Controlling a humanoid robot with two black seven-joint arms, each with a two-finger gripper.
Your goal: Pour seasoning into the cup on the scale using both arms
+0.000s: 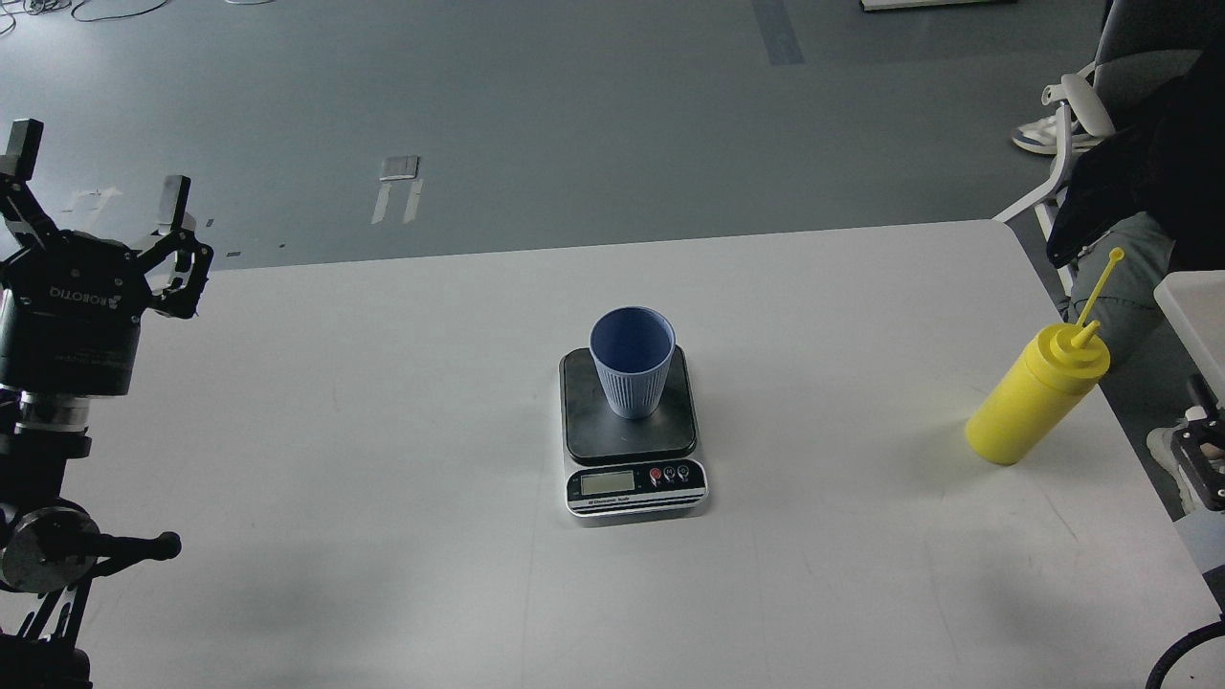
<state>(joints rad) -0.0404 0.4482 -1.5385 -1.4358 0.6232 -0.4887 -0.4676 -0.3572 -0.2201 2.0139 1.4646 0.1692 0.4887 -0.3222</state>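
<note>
A light blue ribbed cup (632, 364) stands upright on the dark platform of a small kitchen scale (633, 442) at the middle of the white table (383, 459). A yellow squeeze bottle (1035, 410) stands free near the table's right edge, its nozzle and strap pointing up to the right. My left gripper (96, 172) is open and empty, raised over the table's far left corner. Only a small black part of my right gripper (1202, 450) shows at the right edge of the view, below and right of the bottle and apart from it.
A seated person (1139, 220) and a chair (1072, 124) are beyond the table's right edge. A white box corner (1194, 311) sits at the far right. The grey floor lies beyond the table's far edge.
</note>
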